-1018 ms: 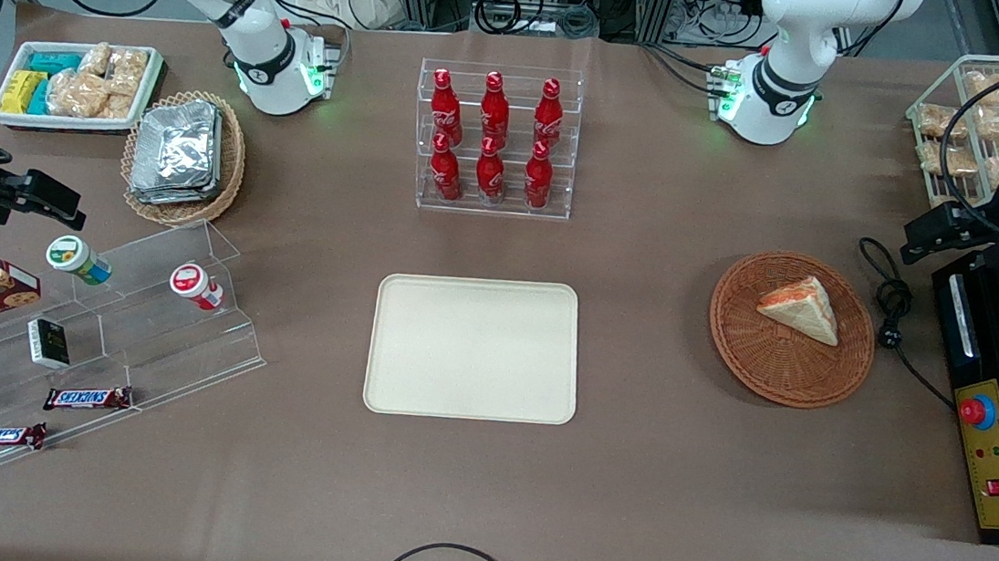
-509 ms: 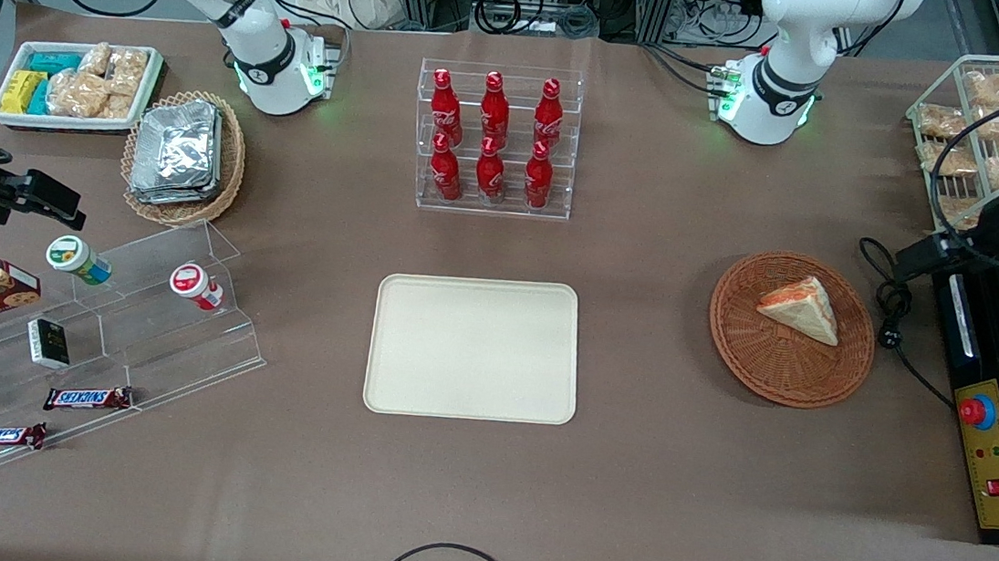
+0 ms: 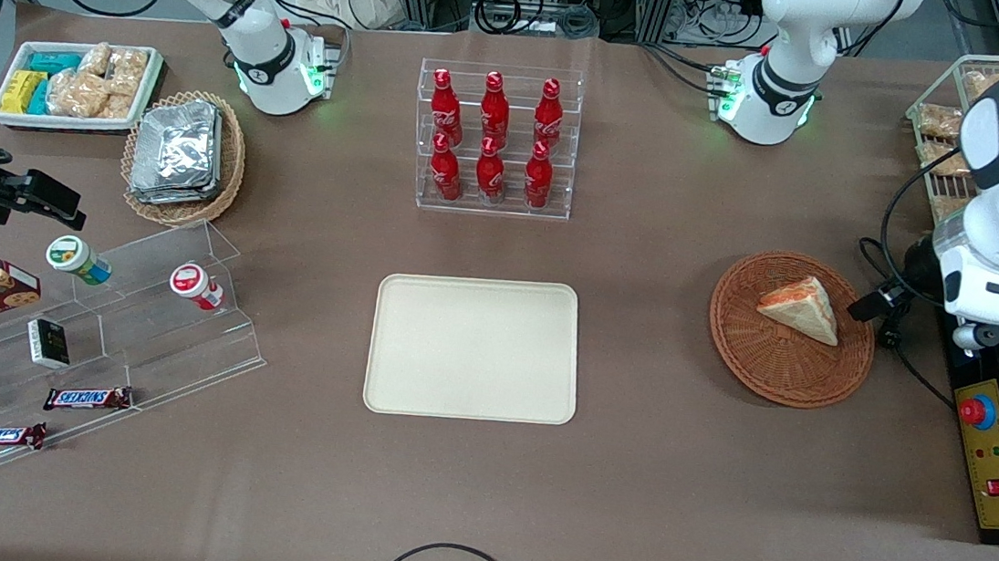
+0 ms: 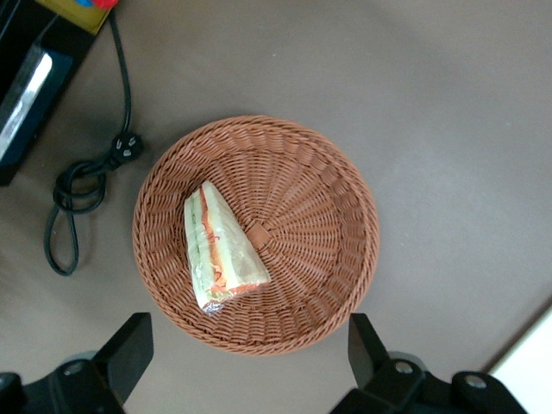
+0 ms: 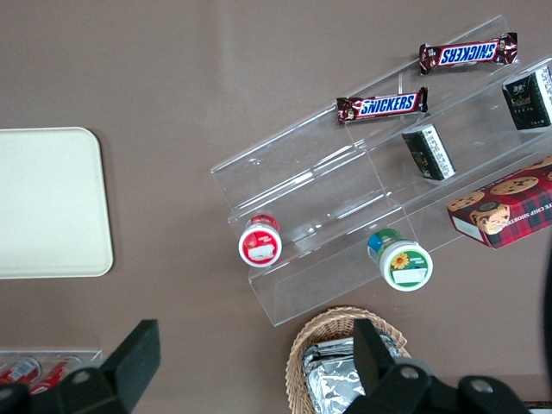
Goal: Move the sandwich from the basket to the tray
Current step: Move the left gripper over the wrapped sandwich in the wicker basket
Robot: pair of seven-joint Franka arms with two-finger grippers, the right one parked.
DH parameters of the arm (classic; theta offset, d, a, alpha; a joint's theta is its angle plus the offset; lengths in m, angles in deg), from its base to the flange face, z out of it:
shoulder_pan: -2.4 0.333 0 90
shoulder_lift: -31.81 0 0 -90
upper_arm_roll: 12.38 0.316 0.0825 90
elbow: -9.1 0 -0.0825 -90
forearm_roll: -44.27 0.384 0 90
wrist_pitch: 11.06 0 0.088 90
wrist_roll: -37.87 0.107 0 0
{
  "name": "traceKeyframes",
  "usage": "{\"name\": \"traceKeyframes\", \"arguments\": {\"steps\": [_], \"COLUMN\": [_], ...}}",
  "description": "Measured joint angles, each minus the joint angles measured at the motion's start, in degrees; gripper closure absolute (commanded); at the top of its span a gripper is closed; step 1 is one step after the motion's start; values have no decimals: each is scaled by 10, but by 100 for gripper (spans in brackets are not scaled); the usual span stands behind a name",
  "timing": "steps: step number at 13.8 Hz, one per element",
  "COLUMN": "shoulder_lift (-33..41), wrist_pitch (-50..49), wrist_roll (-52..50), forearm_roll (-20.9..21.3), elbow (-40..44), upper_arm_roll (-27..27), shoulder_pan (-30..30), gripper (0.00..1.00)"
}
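Observation:
The sandwich [image 3: 799, 309] is a white-bread wedge with orange and green filling; it lies in the round orange-brown basket [image 3: 748, 359]. The cream tray [image 3: 475, 349] lies flat toward the middle of the table, bare. My left gripper [image 3: 880, 303] hangs above the table beside the basket's rim, toward the working arm's end, mostly hidden under the arm's white wrist. In the left wrist view the gripper [image 4: 248, 336] is open wide and empty, and the sandwich [image 4: 220, 250] and basket [image 4: 328, 216] lie below it, untouched. The tray also shows in the right wrist view [image 5: 43, 203].
A coiled black cable [image 3: 892, 311] lies beside the basket, next to a black control box with a red button [image 3: 988, 438]. A clear rack of red bottles [image 3: 495, 138] stands farther from the camera than the tray. A wire rack of snack packs [image 3: 940, 130] is nearby.
My left arm has swung in from over the black box toward the basket and turned, so its white wrist now covers most of the gripper. Sandwich, basket and tray have not moved.

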Motion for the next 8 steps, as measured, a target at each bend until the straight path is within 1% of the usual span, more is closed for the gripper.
{"name": "traceKeyframes", "arguments": {"steps": [5, 8], "shoulder_lift": [3, 4], "wrist_pitch": [64, 94], "wrist_roll": [-79, -123], "forearm_roll": [2, 2], "elbow": [-61, -90], "upper_arm_roll": [24, 25], "shoulder_pan": [1, 1], "gripper": [0, 0]}}
